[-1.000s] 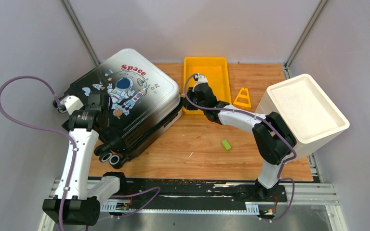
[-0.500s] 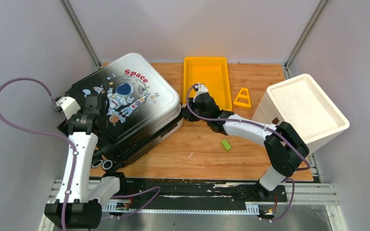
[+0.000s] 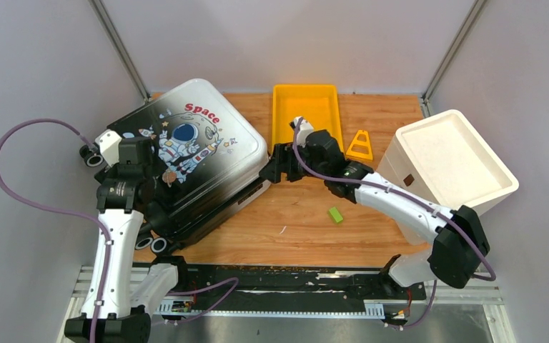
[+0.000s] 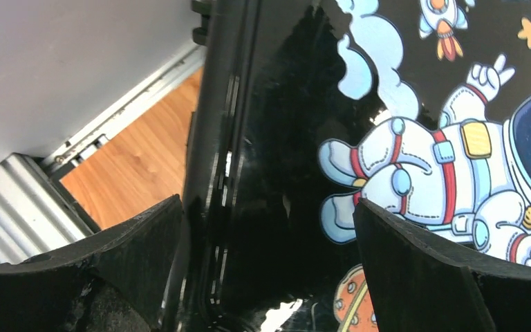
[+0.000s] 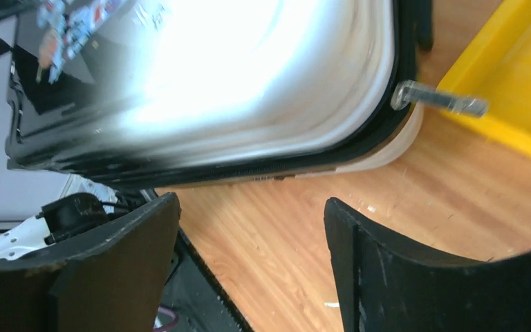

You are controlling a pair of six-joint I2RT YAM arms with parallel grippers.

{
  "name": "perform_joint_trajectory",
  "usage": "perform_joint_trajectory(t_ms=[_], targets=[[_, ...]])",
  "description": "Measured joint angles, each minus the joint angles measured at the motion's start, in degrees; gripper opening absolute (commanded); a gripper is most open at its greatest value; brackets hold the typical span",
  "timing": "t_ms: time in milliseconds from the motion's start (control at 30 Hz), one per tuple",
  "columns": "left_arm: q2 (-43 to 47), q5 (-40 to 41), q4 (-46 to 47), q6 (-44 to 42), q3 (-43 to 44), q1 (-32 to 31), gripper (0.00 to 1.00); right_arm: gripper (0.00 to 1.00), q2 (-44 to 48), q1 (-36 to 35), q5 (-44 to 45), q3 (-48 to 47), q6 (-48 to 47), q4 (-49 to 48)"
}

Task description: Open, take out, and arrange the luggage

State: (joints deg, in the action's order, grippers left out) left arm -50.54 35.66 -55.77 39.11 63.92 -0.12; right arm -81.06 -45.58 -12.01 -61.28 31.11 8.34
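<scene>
The luggage (image 3: 186,146) lies flat at the table's left, astronaut side up, its wheels (image 3: 154,244) toward the near edge. A dark seam runs along its near right side. My left gripper (image 3: 154,200) hangs open over the black near-left part of the shell (image 4: 283,138), its fingers (image 4: 124,256) wide on either side of the rim and holding nothing. My right gripper (image 3: 275,170) is open just off the luggage's right corner (image 5: 249,83), over bare wood. The metal zipper pull (image 5: 439,100) sticks out from that corner, free of my fingers (image 5: 366,263).
A yellow tray (image 3: 307,107) sits behind the right gripper, and its wall (image 5: 518,76) is close to the zipper pull. A yellow triangular piece (image 3: 359,145) and a white foam box (image 3: 454,164) stand at the right. A small green block (image 3: 336,214) lies mid-table.
My right gripper has opened and backed slightly off the luggage's corner. My left gripper has opened wider. The luggage has settled flatter and shifted a little toward the near edge.
</scene>
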Motion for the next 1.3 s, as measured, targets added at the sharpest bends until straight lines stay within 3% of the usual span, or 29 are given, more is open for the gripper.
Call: perform_joint_trajectory(t_ms=[100,300,600,900,1067,1300], targets=[[-1.44,-2.82,0.59,-1.01,0.00,0.79,1.00,0.99,1.03,1.68,-0.33,-1.70,-2.40,-1.09],[-2.10,-5.88,1.05,-2.78,-0.46,3.91,1.00,1.00,-2.67,5.18,-4.52,-9.51,-5.95,-2.67],[3.85,-13.73,9.81,-4.11,-7.91,10.03,0.99,0.84,-19.58,10.91,-15.76,-22.58,-8.63,-3.37],[6.93,-18.14,19.04,-5.66,-14.05,13.46,0.81,0.78,-26.10,12.02,-24.70,-25.92,-8.70,-3.72],[0.09,-17.97,23.82,-6.12,-12.20,14.80,0.72,0.74,-26.10,12.59,-26.16,-24.24,-8.11,-6.56],[-19.43,-24.39,39.39,-10.71,-3.72,15.98,0.72,0.72,-25.77,13.42,-25.68,-23.32,-7.37,-7.74]])
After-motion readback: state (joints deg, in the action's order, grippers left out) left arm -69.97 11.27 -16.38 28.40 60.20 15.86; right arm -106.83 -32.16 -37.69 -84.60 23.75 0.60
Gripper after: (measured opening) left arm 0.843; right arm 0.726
